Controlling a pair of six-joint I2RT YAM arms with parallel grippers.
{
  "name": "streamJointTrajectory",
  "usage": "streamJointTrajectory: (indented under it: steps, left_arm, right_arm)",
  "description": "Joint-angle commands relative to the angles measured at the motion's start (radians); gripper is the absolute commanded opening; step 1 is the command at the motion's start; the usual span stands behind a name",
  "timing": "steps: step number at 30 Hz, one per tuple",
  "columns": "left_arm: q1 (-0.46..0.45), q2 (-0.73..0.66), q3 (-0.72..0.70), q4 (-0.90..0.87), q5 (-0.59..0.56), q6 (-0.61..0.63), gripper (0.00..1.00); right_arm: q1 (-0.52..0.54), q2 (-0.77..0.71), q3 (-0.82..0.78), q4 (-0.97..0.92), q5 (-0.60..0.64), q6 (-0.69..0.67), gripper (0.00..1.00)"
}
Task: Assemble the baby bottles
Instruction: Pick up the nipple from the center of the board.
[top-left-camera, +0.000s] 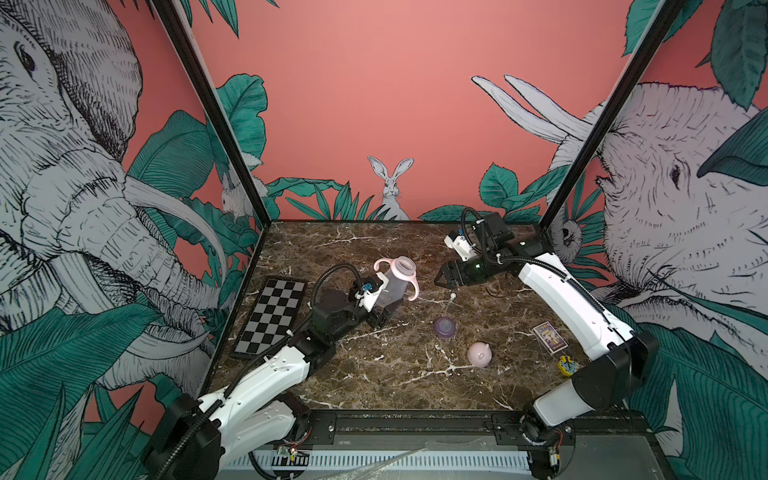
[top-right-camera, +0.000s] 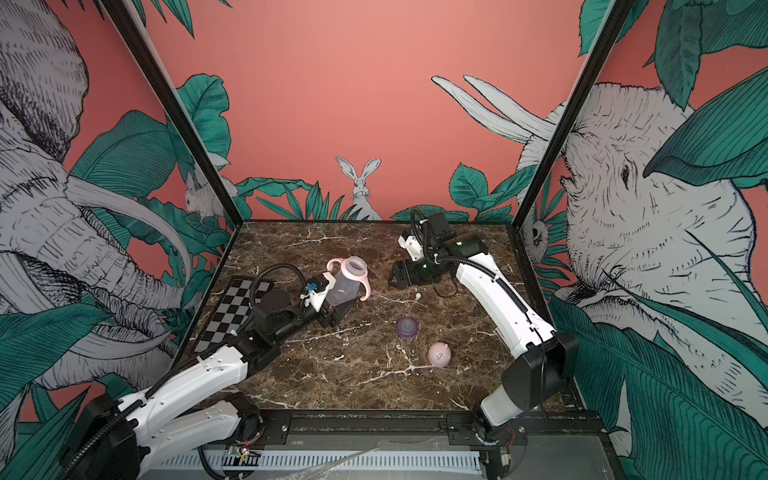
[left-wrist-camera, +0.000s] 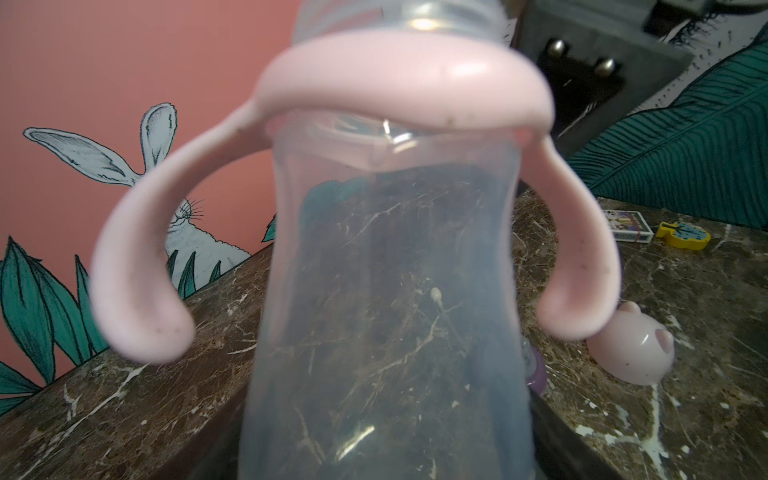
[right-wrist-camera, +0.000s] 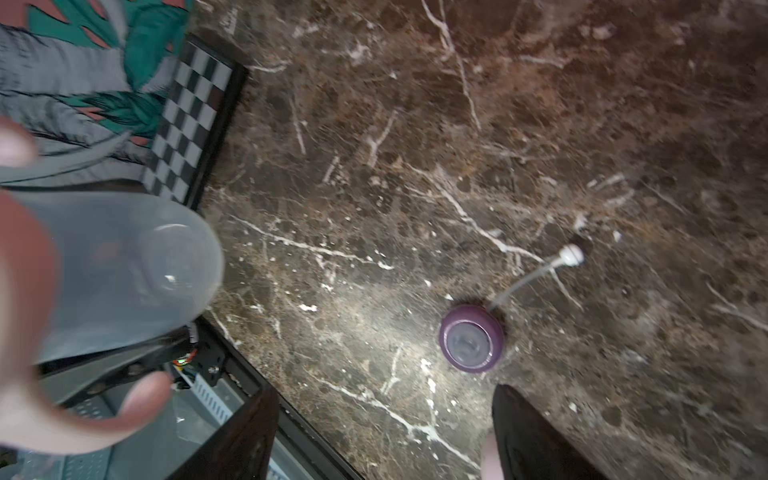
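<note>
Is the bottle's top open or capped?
Open: the bottle has a bare mouth, and the pink cap lies apart on the table.

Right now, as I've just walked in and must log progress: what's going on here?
The left gripper holds the clear bottle body tilted over the table, the pink handle ring on its neck. The right gripper hangs open, empty. The purple collar with straw and the pink dome cap lie loose on the table, not yet fitted.

Bare worktop lies open along the near edge and far middle. The purple nipple collar and pink eared cap block centre-right; the checkerboard fills the left edge. A gap separates the raised bottle from the right end effector.
</note>
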Motion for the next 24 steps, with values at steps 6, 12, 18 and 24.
streamJointTrajectory:
  steps: [6,12,18,24]
  left_arm:
    - [-0.005,-0.028,-0.011,0.018,0.01,-0.008,0.56]
    - [-0.005,-0.037,-0.011,0.017,0.008,-0.01,0.56]
    - [-0.005,-0.042,-0.005,0.006,0.005,-0.012,0.56]
    - [-0.005,-0.046,-0.005,-0.002,0.004,-0.016,0.56]
  right_arm:
    - [0.024,-0.021,-0.14,-0.05,0.193,-0.009,0.83]
    - [0.069,0.02,-0.192,-0.038,0.23,0.001,0.84]
    - [0.096,0.046,-0.238,0.003,0.244,0.022,0.84]
    - [0.151,0.093,-0.292,0.037,0.286,0.038,0.85]
